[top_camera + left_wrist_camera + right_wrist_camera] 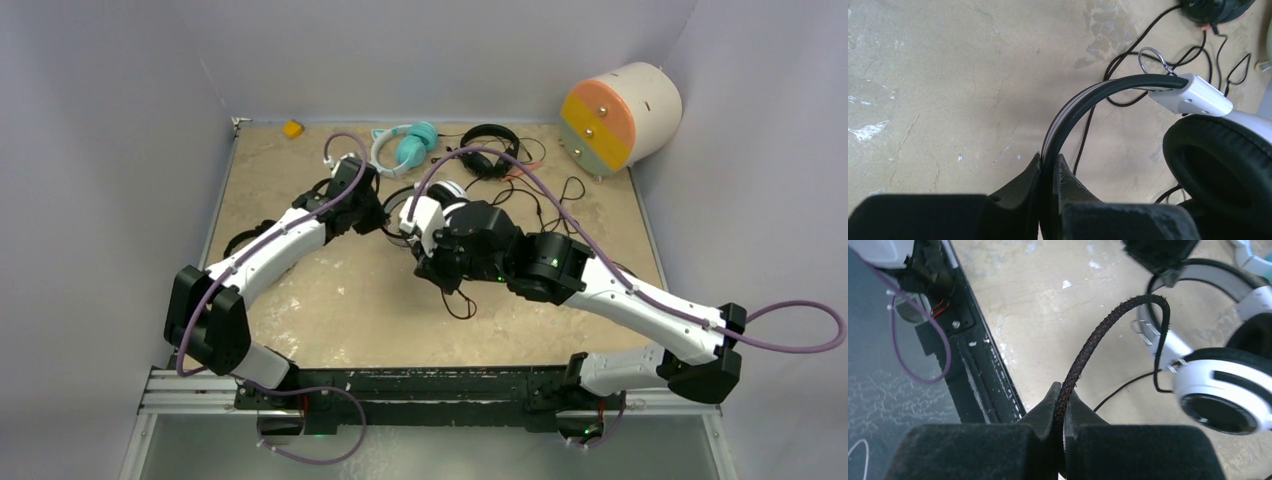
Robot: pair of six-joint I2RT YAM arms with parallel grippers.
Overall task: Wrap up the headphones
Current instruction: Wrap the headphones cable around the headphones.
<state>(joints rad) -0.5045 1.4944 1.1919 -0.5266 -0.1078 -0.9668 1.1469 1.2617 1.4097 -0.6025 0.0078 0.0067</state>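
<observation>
The white-and-black headphones [443, 198] are held between my two arms at mid-table. My left gripper [1049, 159] is shut on their black-and-white headband [1088, 95], with a padded ear cup [1223, 165] hanging to its right. My right gripper [1062, 389] is shut on their braided black-and-red cable [1098, 340]. The cable arches up from the jaws and drops toward the white ear cup [1223, 390]. From above, the left gripper [385, 215] and right gripper [428, 258] sit close together. Teal cat-ear headphones [410, 145] and black headphones [488, 150] lie at the back.
Thin black cables [560, 195] sprawl over the table behind and right of the grippers. A drum with an orange, yellow and green face [620, 115] leans at the back right. A small yellow object [292, 128] sits back left. A dark headset [240, 240] lies partly under my left arm.
</observation>
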